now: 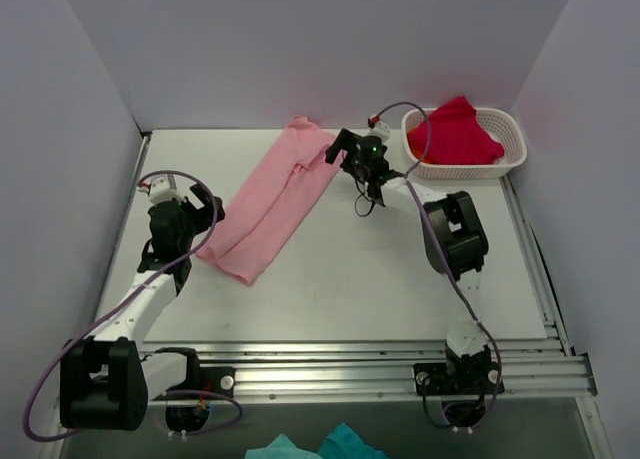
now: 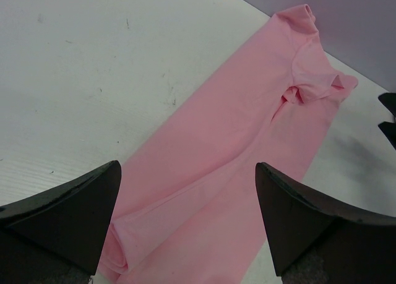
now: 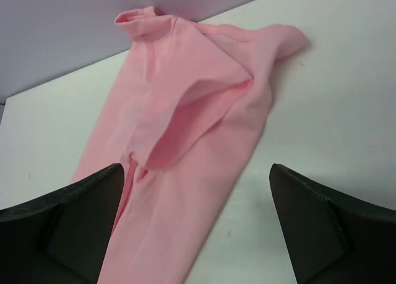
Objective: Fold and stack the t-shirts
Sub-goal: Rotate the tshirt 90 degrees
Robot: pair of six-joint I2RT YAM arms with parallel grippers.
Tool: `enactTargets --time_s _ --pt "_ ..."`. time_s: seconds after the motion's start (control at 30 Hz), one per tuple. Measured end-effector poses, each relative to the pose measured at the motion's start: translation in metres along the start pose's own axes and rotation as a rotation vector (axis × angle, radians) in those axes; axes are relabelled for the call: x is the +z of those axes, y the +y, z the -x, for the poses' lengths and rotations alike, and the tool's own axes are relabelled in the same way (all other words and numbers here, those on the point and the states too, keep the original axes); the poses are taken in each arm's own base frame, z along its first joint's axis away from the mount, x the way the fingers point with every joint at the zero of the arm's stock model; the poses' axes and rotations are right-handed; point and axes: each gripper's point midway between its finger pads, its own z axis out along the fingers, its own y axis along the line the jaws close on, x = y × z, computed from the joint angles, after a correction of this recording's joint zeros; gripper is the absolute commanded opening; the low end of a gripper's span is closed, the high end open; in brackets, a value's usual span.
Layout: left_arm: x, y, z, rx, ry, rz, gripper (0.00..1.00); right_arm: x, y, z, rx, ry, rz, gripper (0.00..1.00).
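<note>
As recorded from the top external camera, the light pink t-shirt [image 1: 275, 194] lay folded into a long strip on the worktop [image 1: 380, 279], stretched between the two sets of jaws. The left jaws stood spread and empty at the strip's hem end, just beside the cloth. Contact with it could not be confirmed. The right jaws, also spread and holding nothing, sat at the collar end, beside the tucked sleeve. The crimson t-shirt [image 1: 458, 129] lay bunched in the white lattice basket [image 1: 513, 149], on the side of the right jaws away from the pink strip and well apart from the left jaws.

From the left wrist camera, the left jaws were wide apart, with their dark fingers [image 2: 68, 216] at either lower corner. The pink t-shirt [image 2: 247, 148] ran from between them away to the upper right, its hem corner lying by the left-hand finger. Nothing was clamped.

From the right wrist camera, the right jaws were equally wide apart, fingers [image 3: 68, 228] low in view. The pink t-shirt [image 3: 185, 142] lay flat ahead of and between them, nearer the left-hand finger, with its sleeve folded over the body and its collar farthest off. No cloth was gripped.
</note>
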Motion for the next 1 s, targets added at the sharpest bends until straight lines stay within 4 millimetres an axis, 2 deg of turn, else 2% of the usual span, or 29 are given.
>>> enactTargets --time_s 0.1,0.2,0.27,0.33,0.4,0.57,0.67,0.8,1.0 --pt "0.0 -0.001 0.001 0.0 -0.003 -0.003 0.98 -0.056 0.008 0.011 -0.015 -0.022 -0.06 1.0" --pt "-0.001 -0.002 0.001 0.0 -0.004 -0.005 0.98 -0.111 0.033 0.019 0.017 -0.063 -0.057 1.0" --pt "-0.001 -0.003 0.0 0.001 -0.003 -0.007 0.98 -0.142 0.057 0.008 0.044 -0.068 -0.023 1.0" --pt "-0.001 -0.003 0.0 0.002 -0.001 -0.009 0.98 -0.159 0.081 -0.025 0.06 -0.021 0.017 1.0" --pt "-0.001 -0.003 0.0 0.002 -0.001 -0.008 0.98 -0.172 0.102 -0.075 0.062 0.065 0.052 1.0" --pt "-0.002 -0.004 0.001 0.002 -0.005 -0.009 0.98 -0.204 0.131 -0.209 0.009 0.311 0.092 1.0" --pt "-0.006 -0.006 0.008 -0.001 -0.026 -0.017 0.98 -0.224 0.137 -0.257 -0.007 0.403 0.106 1.0" --pt "-0.009 -0.009 0.014 -0.003 -0.045 -0.024 0.98 -0.229 0.156 -0.272 0.03 0.418 0.152 1.0" --pt "-0.009 -0.008 0.015 -0.003 -0.047 -0.021 0.98 -0.217 0.182 -0.282 0.07 0.415 0.2 1.0"
